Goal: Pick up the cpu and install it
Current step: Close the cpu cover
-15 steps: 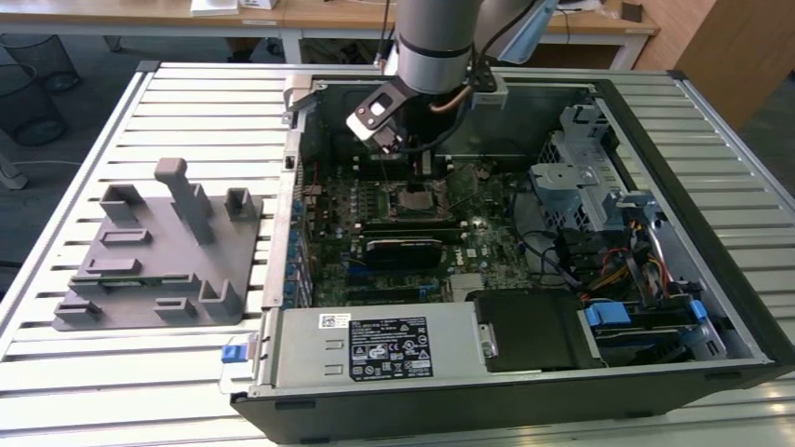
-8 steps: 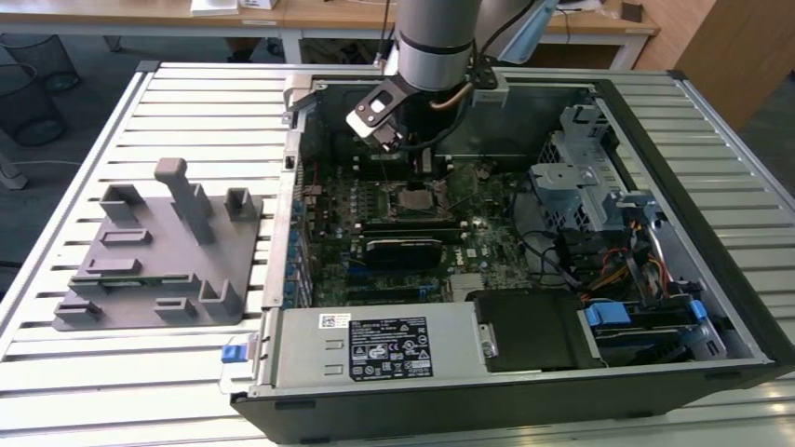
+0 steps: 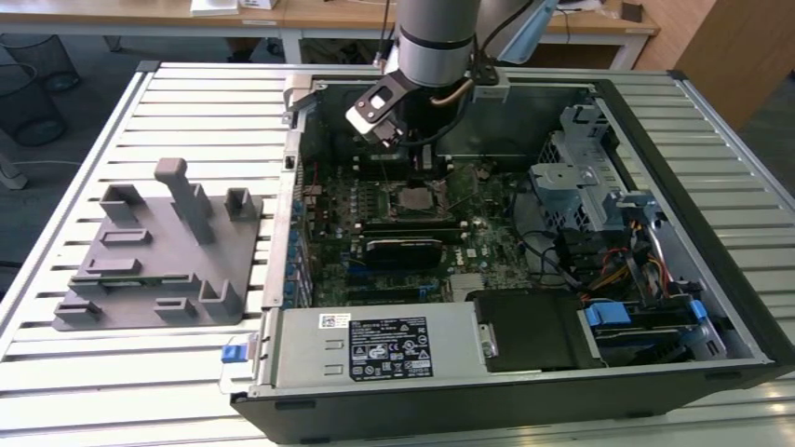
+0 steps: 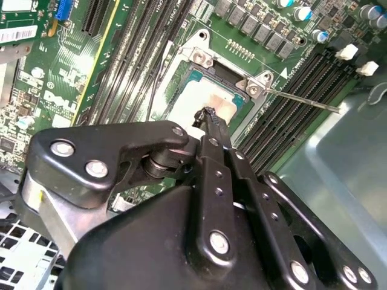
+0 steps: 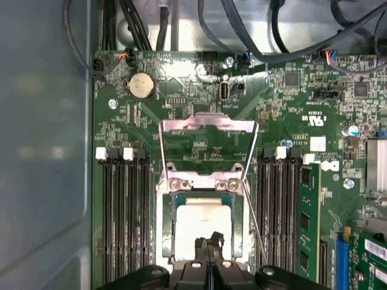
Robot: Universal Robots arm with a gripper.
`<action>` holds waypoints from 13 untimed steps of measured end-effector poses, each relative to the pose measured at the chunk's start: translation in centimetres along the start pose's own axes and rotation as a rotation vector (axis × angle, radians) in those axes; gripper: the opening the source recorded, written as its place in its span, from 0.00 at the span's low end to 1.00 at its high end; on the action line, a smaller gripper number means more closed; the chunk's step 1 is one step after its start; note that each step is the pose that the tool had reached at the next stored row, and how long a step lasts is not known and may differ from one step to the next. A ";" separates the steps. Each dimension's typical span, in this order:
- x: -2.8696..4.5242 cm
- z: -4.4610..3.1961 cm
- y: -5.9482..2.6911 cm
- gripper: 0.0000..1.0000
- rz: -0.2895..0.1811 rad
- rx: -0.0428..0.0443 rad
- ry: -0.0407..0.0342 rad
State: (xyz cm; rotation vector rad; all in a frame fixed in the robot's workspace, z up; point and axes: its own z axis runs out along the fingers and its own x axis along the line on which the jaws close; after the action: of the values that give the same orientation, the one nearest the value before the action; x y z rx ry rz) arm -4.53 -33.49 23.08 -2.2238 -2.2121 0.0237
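A computer case (image 3: 742,307) is laid open on a slatted table (image 3: 186,112), and the arm (image 3: 435,37) is reached down into it over the green board (image 3: 397,261). On the exterior view's left, at about nine o'clock from the case, a grey plastic fixture (image 3: 162,251) is set on the table.

The cpu (image 5: 202,217) is seen lying flat inside its socket, silvery top upward, with the hinged metal frame (image 5: 208,125) swung up and away from it. In the exterior view the socket (image 3: 416,197) is found near the board's middle, at roughly six o'clock from the arm's wrist.

In both wrist views the gripper (image 4: 208,116) is held directly over the cpu, its two black fingers (image 5: 202,244) pressed together with nothing pinched between them (whether the tips touch the metal top cannot be told). A thin lever rod (image 4: 302,99) is angled out from the socket's corner. Dark memory slots (image 5: 121,211) are lined up on both sides of the socket, and a coin battery (image 5: 140,86) is seated beyond the raised frame.
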 end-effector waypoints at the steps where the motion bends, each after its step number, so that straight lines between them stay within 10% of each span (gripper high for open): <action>1: 0.00 -0.06 0.00 0.11 0.000 0.0000 0.0001; 13: -0.01 -1.85 -0.04 0.11 0.000 0.0000 0.0001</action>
State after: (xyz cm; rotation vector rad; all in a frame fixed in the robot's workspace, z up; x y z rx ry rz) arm -4.54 -33.49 24.93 -2.2239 -2.2120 0.0236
